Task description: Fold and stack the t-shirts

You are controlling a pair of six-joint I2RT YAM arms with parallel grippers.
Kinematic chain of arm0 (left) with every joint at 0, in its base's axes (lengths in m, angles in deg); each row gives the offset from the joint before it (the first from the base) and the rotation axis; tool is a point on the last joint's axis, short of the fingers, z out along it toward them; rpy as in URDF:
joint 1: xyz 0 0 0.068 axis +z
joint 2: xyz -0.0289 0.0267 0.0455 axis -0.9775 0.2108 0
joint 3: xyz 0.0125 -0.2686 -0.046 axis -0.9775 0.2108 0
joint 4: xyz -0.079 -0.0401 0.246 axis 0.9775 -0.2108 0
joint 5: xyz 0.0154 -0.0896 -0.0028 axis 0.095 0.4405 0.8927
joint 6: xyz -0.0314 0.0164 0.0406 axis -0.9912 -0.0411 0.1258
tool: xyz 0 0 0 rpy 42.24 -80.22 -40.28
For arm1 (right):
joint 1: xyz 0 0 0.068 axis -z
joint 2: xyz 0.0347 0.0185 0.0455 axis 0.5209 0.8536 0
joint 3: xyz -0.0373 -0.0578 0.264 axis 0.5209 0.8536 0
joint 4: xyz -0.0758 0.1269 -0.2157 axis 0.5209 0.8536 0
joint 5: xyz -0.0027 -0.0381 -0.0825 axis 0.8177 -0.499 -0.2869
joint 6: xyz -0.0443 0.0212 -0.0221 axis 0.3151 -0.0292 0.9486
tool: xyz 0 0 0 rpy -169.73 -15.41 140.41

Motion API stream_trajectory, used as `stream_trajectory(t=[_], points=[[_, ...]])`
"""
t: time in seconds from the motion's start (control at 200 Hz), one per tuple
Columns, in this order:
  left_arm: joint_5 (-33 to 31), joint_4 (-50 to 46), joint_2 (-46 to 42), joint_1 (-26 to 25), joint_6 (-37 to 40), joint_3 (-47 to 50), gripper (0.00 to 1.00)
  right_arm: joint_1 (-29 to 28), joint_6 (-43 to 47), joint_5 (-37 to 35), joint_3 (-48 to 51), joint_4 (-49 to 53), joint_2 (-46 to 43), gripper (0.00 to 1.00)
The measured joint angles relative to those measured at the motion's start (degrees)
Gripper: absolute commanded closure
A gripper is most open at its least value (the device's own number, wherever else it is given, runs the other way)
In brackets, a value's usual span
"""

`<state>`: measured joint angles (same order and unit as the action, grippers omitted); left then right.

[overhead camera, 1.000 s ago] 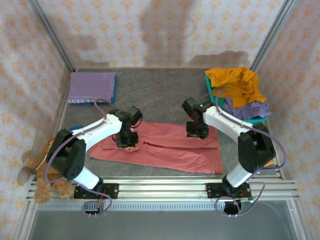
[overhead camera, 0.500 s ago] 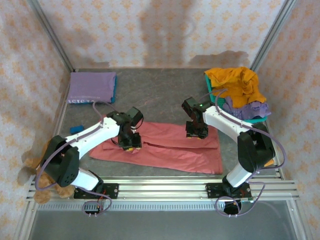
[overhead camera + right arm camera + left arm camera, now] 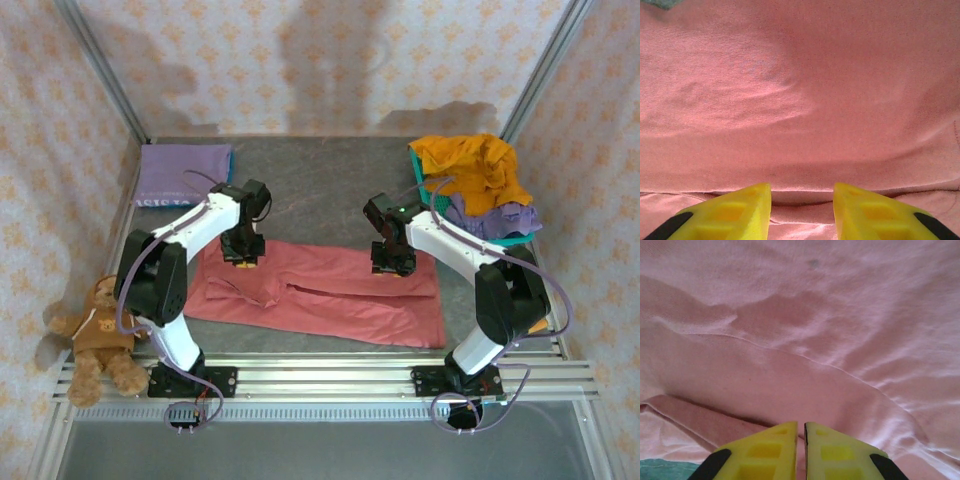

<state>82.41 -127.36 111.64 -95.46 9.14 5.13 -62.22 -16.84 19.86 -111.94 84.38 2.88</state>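
A dusty red t-shirt (image 3: 330, 295) lies spread across the middle of the table. My left gripper (image 3: 243, 252) hovers above its far left part. In the left wrist view its gripper (image 3: 801, 424) has the jaws almost touching, holding nothing, above the red cloth (image 3: 805, 340). My right gripper (image 3: 393, 262) hovers over the shirt's far right part. Its yellow fingers (image 3: 747, 205) stand apart over a fold edge of the red shirt (image 3: 800, 100), gripping nothing. A mustard orange t-shirt (image 3: 470, 165) and a lavender one (image 3: 490, 218) are heaped at the back right. Another lavender t-shirt (image 3: 183, 172) lies folded at the back left.
The heaped shirts sit in a teal mesh basket (image 3: 420, 180) against the right wall. A brown teddy bear (image 3: 100, 325) sits at the near left beside the left arm's base. Metal rails (image 3: 320, 378) run along the near edge. Bare grey table (image 3: 310, 190) lies behind the red shirt.
My left gripper left the shirt's near-left part, moved back to its far left part and is now shut and empty above the cloth there. The shirt's left end shifted. The right arm stayed still.
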Motion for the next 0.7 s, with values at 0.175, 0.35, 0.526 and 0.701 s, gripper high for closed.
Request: stream_trajectory(t=[0.175,0.35,0.526,0.701], points=[[-2.7,-0.5,1.7,0.0,1.7,0.6,0.87,0.0,0.0,0.0,0.0,0.0,0.0,0.62],[-3.6,-0.4,1.6,0.0,2.3,5.2,0.87,0.0,0.5,0.2,0.0,0.0,0.0,0.62],[-3.6,-0.3,1.5,0.0,2.3,9.6,0.87,0.0,0.7,0.3,0.0,-0.3,0.0,0.62],[-3.4,-0.2,-1.6,-2.3,0.5,12.6,0.87,0.0,1.1,0.7,0.0,-0.7,0.0,0.62]])
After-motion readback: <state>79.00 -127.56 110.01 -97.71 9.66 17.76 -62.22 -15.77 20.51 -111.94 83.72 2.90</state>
